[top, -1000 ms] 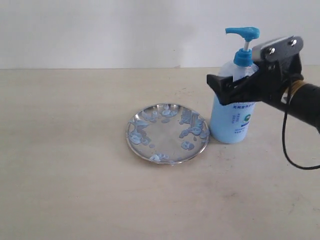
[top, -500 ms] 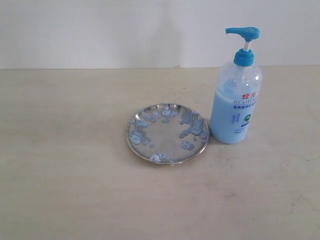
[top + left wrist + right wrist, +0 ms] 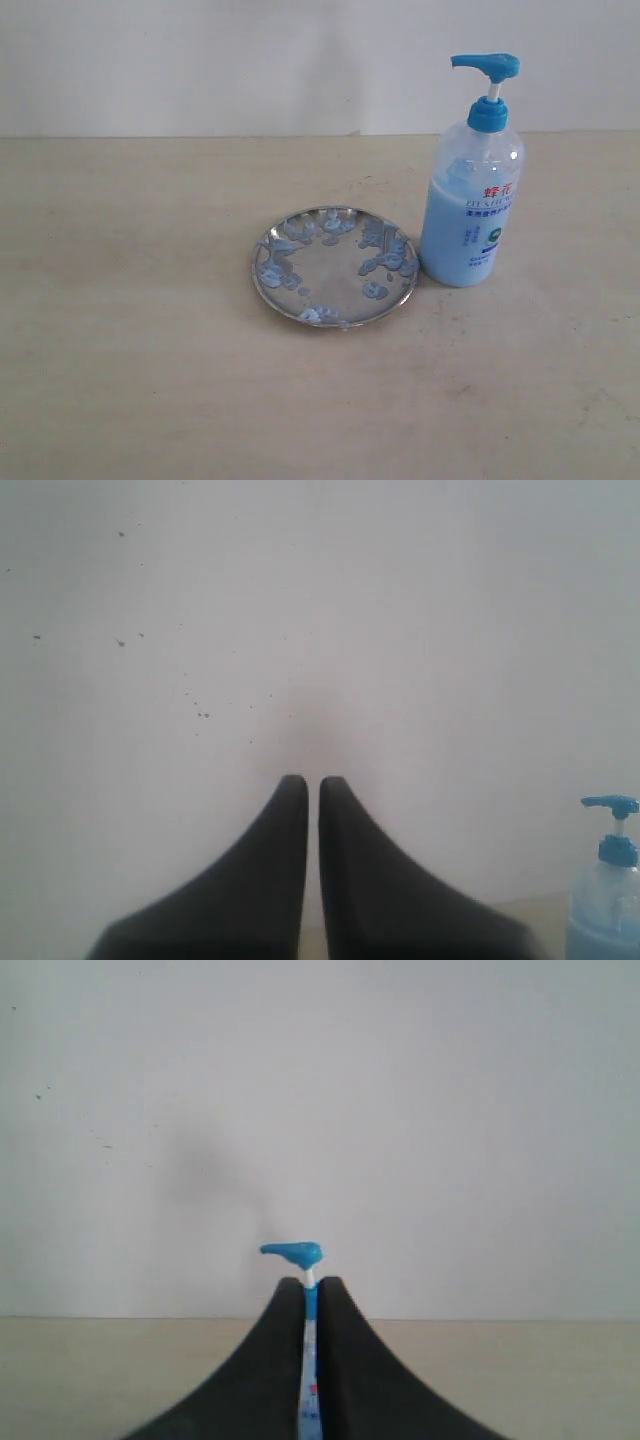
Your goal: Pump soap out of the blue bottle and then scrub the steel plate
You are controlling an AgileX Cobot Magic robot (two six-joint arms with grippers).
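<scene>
The blue bottle stands upright on the table, its bright blue pump head raised, pale blue soap filling most of it. Just left of it, almost touching, lies the steel plate, speckled with blue soap blobs. Neither gripper appears in the exterior view. My left gripper is shut and empty, facing a white wall, with the bottle off to one side. My right gripper is shut too; the bottle's pump head shows beyond its tips, well away from them.
A beige tabletop stretches around the plate and bottle, ending at a plain white wall behind them. Nothing else stands on it.
One second ago my right arm was at the bottle's neck. It has pulled back out of the exterior view. The bottle and plate have stayed where they were.
</scene>
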